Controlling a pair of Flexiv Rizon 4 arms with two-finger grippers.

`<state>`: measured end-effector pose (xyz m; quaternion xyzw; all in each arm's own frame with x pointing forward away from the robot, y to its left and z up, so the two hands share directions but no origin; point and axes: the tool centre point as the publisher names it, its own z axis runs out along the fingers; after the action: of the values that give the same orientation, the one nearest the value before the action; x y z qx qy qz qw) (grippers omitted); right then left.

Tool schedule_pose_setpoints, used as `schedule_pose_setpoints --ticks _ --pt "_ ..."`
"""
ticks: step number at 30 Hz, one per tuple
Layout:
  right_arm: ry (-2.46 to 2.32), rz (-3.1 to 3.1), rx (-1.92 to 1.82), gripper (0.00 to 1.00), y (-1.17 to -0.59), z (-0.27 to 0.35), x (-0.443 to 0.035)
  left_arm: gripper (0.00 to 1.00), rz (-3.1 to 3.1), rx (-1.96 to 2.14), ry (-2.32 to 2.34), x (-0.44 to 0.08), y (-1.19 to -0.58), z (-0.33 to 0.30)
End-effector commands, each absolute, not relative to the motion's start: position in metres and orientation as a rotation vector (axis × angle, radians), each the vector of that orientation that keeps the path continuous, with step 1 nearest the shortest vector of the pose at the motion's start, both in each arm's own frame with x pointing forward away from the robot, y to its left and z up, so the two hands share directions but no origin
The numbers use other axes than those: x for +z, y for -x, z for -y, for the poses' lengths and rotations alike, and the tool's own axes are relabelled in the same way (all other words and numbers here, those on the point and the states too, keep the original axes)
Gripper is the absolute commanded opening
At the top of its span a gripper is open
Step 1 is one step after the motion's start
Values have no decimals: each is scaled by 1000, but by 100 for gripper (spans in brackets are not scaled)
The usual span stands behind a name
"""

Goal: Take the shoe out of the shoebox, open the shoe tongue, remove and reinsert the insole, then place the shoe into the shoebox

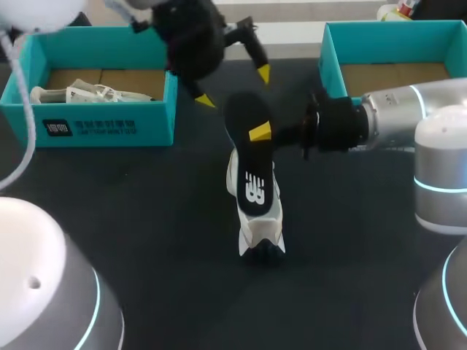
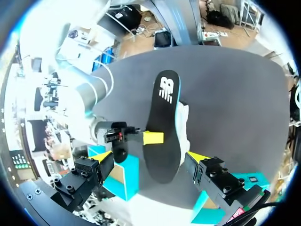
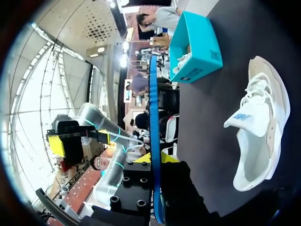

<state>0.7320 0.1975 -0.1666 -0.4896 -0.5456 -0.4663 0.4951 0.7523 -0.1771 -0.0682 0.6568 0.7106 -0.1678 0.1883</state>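
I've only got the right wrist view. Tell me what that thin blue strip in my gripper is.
Observer: The insole, edge-on to you. The head view shows its broad black face with a white logo, the right gripper shut on it.
Operator: Report the left gripper.
Observer: The left gripper is open; its wrist view shows the fingers spread wide, the insole ahead between them, unclamped.
Operator: Count the shoeboxes.
Observer: Two: the left shoebox holding the other shoe, and a right shoebox beyond the right arm.
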Motion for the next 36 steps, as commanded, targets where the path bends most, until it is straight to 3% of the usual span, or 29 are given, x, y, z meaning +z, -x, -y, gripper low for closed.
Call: schedule_pose_setpoints --ticks 1,30,36 --pt "1197 1321 -1128 0 -729 -193 -165 100 -1825 -672 -1687 -79 -745 148" --pt "1207 1314 -1132 0 -726 -185 -164 100 -1668 -863 -1469 -73 -739 125" --pt "1199 1324 -1131 0 -731 -184 -163 100 -1658 -853 -1490 -120 -736 121"
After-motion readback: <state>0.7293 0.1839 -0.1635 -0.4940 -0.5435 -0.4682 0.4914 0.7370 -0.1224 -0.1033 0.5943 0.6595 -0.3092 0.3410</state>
